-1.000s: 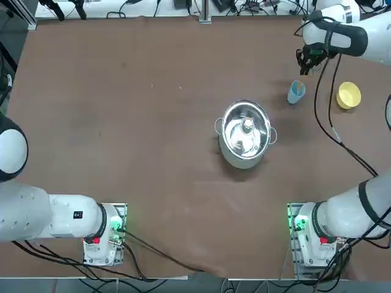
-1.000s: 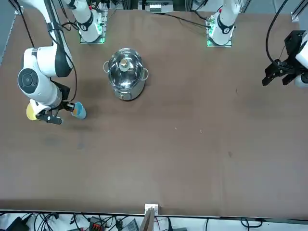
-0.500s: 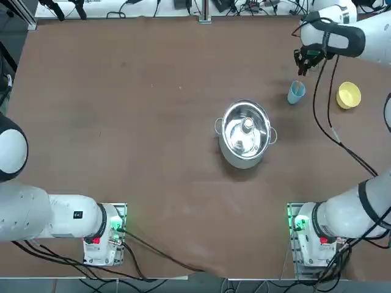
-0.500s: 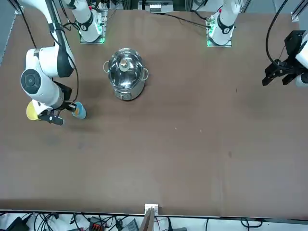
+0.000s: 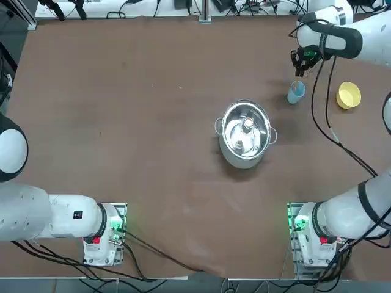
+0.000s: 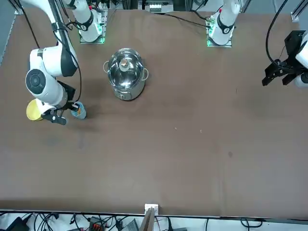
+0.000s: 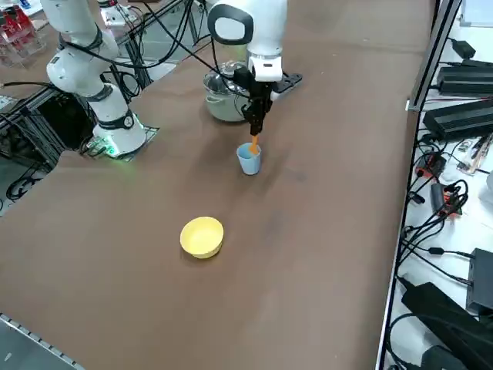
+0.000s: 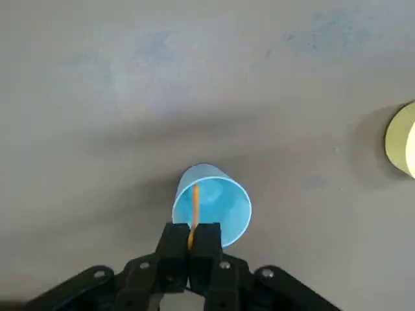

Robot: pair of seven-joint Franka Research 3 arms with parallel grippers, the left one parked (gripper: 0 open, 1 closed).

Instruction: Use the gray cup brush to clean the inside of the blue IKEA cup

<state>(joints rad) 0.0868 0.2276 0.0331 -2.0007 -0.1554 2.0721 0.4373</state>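
Right gripper (image 8: 190,241), jaws clamped on the orange handle of the gray cup brush (image 8: 193,206), hangs over the upright blue IKEA cup (image 8: 220,202) with the brush inside it, at two o'clock from the steel pot (image 5: 245,133); no readable writing

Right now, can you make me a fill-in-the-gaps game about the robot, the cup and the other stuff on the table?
1. The right pincer is shut on the orange-handled ____.
2. The brush pokes down into the ____ cup.
3. The yellow bowl has ____ inside it.
4. The biggest thing on the table is the shiny steel ____.

Missing words: brush; blue; nothing; pot
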